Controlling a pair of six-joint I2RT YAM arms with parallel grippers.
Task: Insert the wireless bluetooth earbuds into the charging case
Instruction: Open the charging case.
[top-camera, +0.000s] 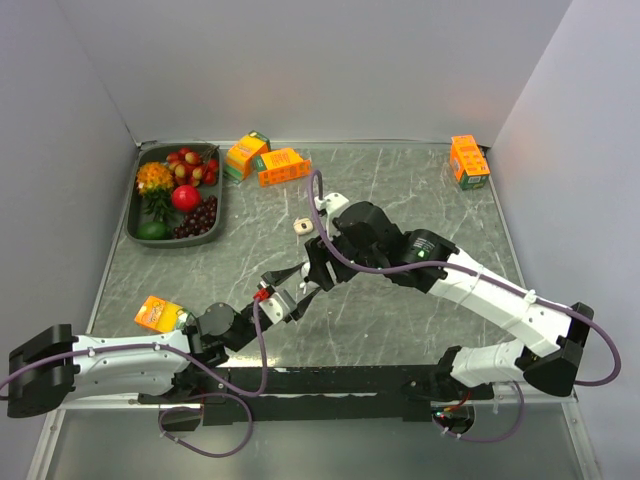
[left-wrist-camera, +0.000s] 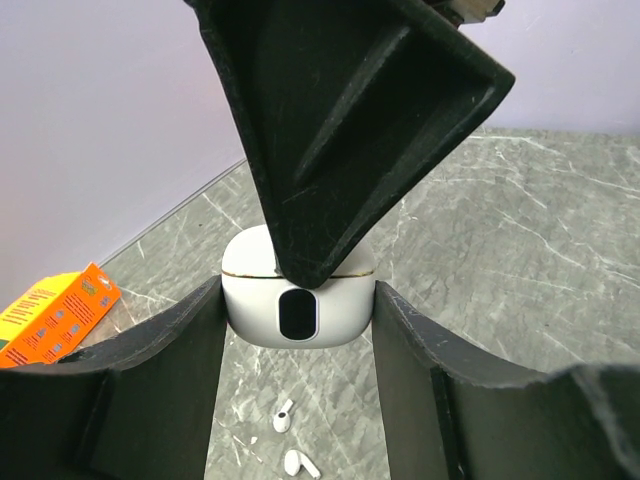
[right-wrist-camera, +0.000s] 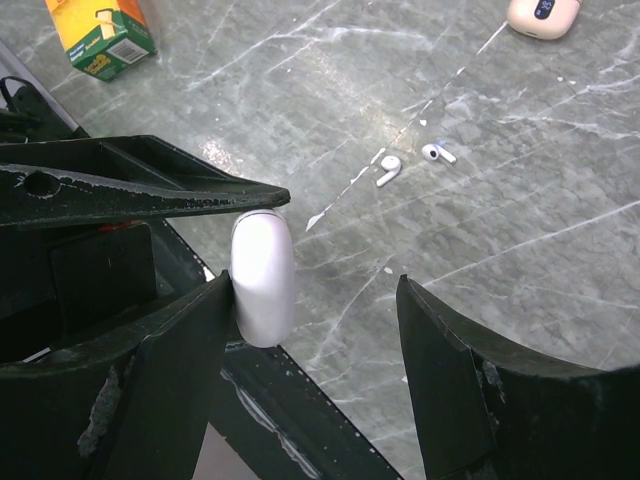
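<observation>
My left gripper (left-wrist-camera: 298, 325) is shut on a white charging case (left-wrist-camera: 298, 312), held by its sides above the table. Two tiny white earbuds lie loose on the marble below it, one (left-wrist-camera: 284, 413) upright of the other (left-wrist-camera: 300, 464). They also show in the right wrist view, the left one (right-wrist-camera: 389, 170) and the right one (right-wrist-camera: 437, 153). My right gripper (right-wrist-camera: 315, 290) is partly open, and its left finger (right-wrist-camera: 150, 350) touches the case (right-wrist-camera: 263, 280). That black finger (left-wrist-camera: 340, 130) covers the case's top in the left wrist view. Both grippers meet mid-table (top-camera: 300, 280).
A second, beige case (top-camera: 299, 227) lies behind the grippers and shows in the right wrist view (right-wrist-camera: 543, 15). Orange boxes stand at the near left (top-camera: 160, 314), back middle (top-camera: 283, 166) and back right (top-camera: 468, 160). A fruit tray (top-camera: 133, 215) sits at the back left.
</observation>
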